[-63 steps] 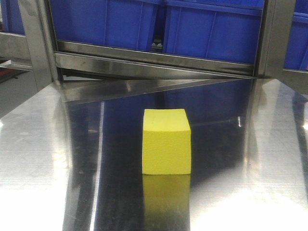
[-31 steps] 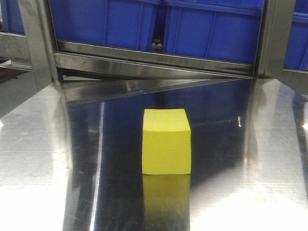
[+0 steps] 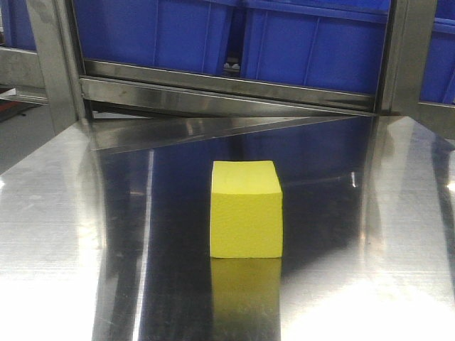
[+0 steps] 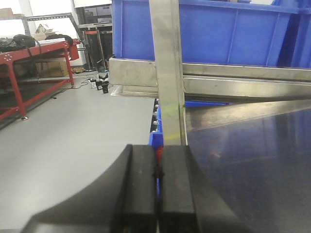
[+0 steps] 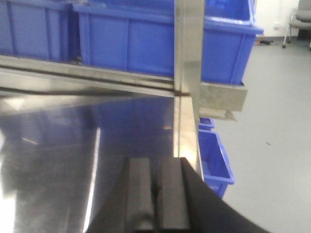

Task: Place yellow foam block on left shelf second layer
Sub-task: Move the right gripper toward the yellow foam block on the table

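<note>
A yellow foam block (image 3: 246, 209) stands upright near the middle of a polished steel counter (image 3: 57, 234), and its lower face is mirrored in the metal just in front of it. The block's faces are plain and it touches nothing else.

Behind it, well apart, a steel shelf rail (image 3: 213, 96) runs across the back of the counter. It carries a row of blue plastic bins (image 3: 313, 50) set side by side. Their walls face the camera and their contents are hidden.

In the left wrist view, the left claw (image 4: 158, 160) is pressed together with nothing between its black fingers (image 4: 141, 184). It points toward an upright steel post (image 4: 167, 73) at the counter's left edge, with another blue bin (image 4: 218, 34) on the rail behind. A red-framed workbench (image 4: 29, 63) stands across the grey floor (image 4: 73, 141).

In the right wrist view, the right claw (image 5: 155, 170) is likewise closed on nothing. It is held well above the counter, pointing toward a second post (image 5: 188, 48) farther ahead. A lower blue bin (image 5: 214, 155) sits below counter level; what it holds cannot be made out.
</note>
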Robot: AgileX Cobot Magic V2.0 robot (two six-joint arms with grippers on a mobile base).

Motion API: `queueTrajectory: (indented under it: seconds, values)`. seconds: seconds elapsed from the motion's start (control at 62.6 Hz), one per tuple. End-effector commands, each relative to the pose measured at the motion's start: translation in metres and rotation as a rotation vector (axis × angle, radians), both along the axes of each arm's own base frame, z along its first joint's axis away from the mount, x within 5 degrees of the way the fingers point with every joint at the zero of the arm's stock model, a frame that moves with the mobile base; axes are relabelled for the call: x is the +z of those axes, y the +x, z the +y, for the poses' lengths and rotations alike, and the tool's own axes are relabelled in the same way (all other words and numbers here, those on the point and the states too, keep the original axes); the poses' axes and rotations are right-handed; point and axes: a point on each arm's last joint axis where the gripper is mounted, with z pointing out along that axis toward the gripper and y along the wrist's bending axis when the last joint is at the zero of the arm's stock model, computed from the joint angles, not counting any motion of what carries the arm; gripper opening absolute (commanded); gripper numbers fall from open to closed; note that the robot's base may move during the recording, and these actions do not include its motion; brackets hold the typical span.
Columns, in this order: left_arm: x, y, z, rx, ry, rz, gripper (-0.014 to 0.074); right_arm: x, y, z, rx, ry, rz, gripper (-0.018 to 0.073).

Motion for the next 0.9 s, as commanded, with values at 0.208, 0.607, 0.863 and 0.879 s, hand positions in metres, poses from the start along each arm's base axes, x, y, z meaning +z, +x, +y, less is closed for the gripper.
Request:
queueTrajectory:
  seconds: [0.208, 0.607, 0.863, 0.879]
  values:
    - [0.000, -0.001, 0.000, 0.001, -0.008, -0.079, 0.0124, 0.045, 0.022, 0.010, 0.120, -0.056, 0.006, 0.0055]
    - [0.000, -0.001, 0.000, 0.001, -0.008, -0.079, 0.0124, 0.071, 0.065, 0.044, 0.315, -0.111, 0.229, 0.0183]
    - [0.000, -0.001, 0.000, 0.001, -0.008, -0.079, 0.0124, 0.081, 0.090, 0.071, 0.386, -0.099, 0.407, 0.0636]
    - [0.000, -0.001, 0.000, 0.001, -0.008, -0.079, 0.0124, 0.081, 0.093, 0.073, 0.386, -0.095, 0.432, 0.0630]
